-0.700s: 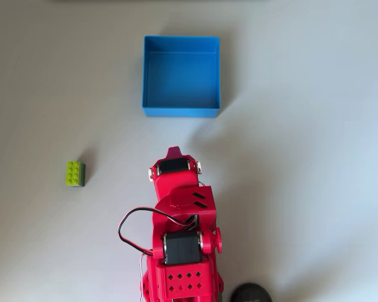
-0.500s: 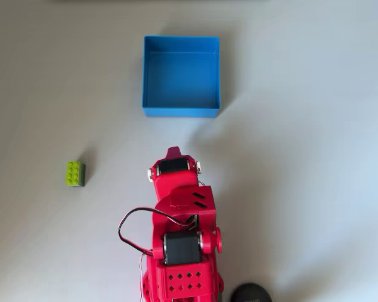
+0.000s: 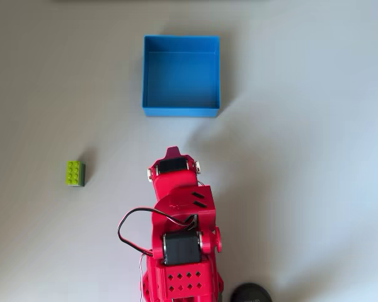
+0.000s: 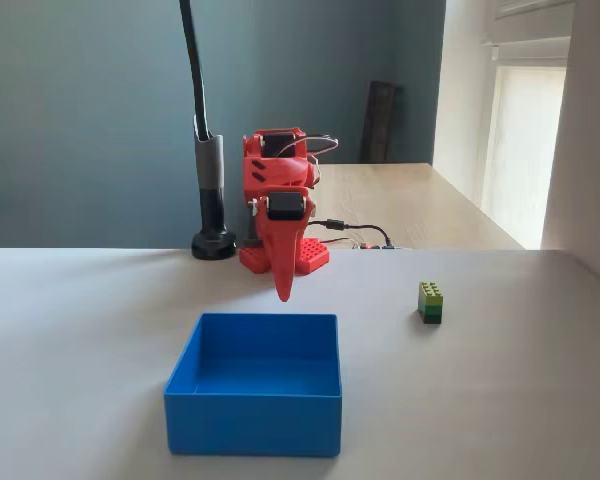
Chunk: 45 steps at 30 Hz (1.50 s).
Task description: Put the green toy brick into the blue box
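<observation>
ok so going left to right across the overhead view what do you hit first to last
green toy brick → blue box → dark round base at the bottom edge. The red arm overlaps the box's span, with its gripper pointing toward the box, so its place in the order is unclear.

overhead view | brick (image 3: 75, 173) left of arm (image 3: 179, 226) | box (image 3: 181, 76) beyond arm, apart

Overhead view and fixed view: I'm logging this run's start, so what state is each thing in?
green toy brick: upright on the table, studs up, untouched.
blue box: open-topped, empty.
hand: fingers together, pointing down, holding nothing, above the table behind the box.
</observation>
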Motion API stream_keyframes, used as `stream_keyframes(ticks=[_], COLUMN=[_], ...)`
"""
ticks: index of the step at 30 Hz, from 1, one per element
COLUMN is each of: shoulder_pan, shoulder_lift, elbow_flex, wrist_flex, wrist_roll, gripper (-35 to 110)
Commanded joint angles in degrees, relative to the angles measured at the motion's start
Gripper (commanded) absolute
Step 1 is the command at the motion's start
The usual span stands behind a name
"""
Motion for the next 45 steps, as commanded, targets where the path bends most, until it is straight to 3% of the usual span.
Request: stream_keyframes(ticks=[1, 15, 21, 31, 35, 45], shoulder_pan=[-0.5, -4.0, -7.7, -12.2, -13.8, -18.9], shoulder_lift=[0.7, -1.3, -14.0, -37.2, -45.7, -63.5], elbow_flex=[0.8, -6.3, -15.6, -30.7, -38.7, -55.5], wrist_flex=[0.3, -5.6, -5.5, -4.0, 0.2, 9.9], wrist_roll=[-0.9, -8.2, -10.2, -25.1, -29.8, -36.5], gripper=[0, 0, 0, 0, 22, 29])
